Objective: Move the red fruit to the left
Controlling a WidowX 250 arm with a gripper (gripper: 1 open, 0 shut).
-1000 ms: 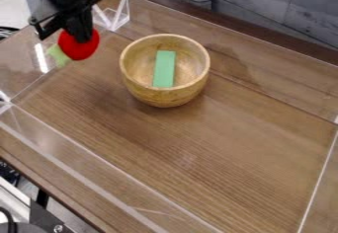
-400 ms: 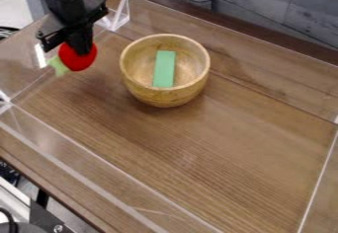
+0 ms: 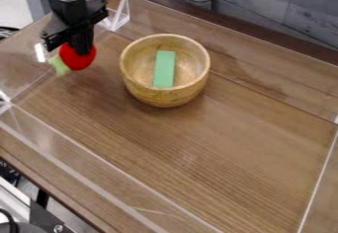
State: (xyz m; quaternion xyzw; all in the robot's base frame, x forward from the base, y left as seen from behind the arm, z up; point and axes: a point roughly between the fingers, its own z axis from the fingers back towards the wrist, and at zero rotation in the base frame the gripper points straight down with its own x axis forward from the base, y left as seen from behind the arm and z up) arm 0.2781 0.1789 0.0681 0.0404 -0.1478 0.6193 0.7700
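The red fruit (image 3: 78, 59) is a small round bright-red toy with a light-green leafy end poking out at its left. My black gripper (image 3: 77, 47) comes down on it from above at the far left of the wooden table and is shut on it. The fruit sits low, close to the tabletop; whether it touches the wood I cannot tell. The gripper's fingers hide the fruit's top.
A wooden bowl (image 3: 137, 85) with a flat green block (image 3: 164, 68) inside stands right of the fruit. Clear plastic walls (image 3: 27, 104) ring the table. A small clear bracket (image 3: 119, 16) stands behind the gripper. Bare wood (image 3: 199, 158) stretches across the front.
The gripper has carried the red fruit downward, closer to the tabletop. The bowl and green block have stayed put.
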